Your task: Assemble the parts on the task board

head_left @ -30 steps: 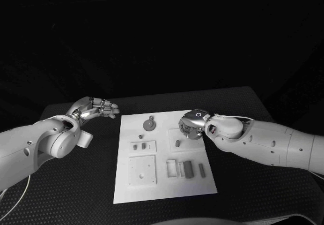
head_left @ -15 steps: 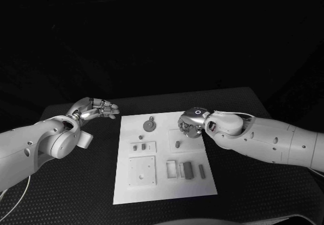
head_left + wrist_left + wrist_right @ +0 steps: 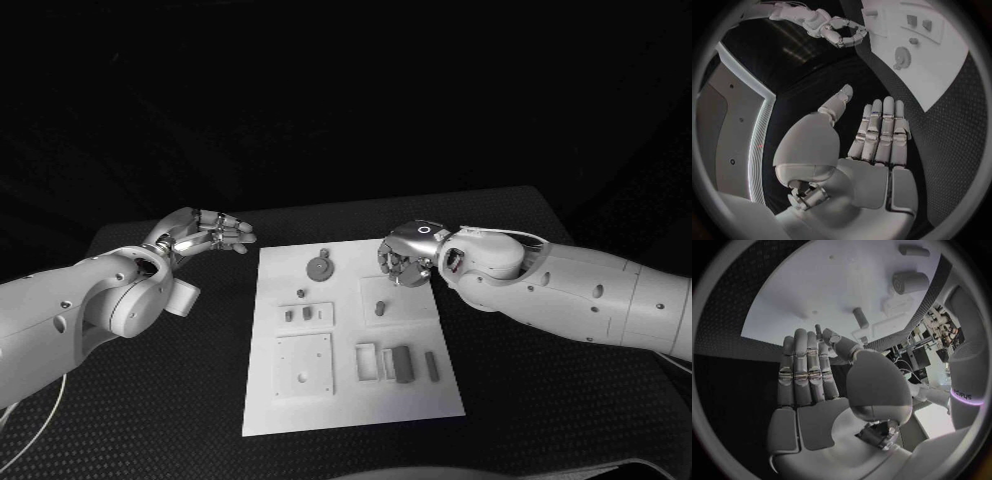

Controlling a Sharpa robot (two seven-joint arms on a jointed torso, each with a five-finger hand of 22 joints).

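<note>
Right hand [image 3: 408,256] hovers over board's [image 3: 353,400] far right corner, fingers curled toward the thumb, holding a small part, likely carrying it to its place. Left hand [image 3: 202,232] empty, parked off board's far left corner. Parts [image 3: 400,360] lie on board mid-worktop.

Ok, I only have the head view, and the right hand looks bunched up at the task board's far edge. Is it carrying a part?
Observer: The right wrist view shows the right hand with its fingers curled toward the thumb, side by side, and a bare palm. The thumb and a finger pinch something small.
Operator: And the left hand?
Observer: The left wrist view shows the left hand flat, with a bare palm and the thumb spread. It is over the black table, beside the task board.
</note>
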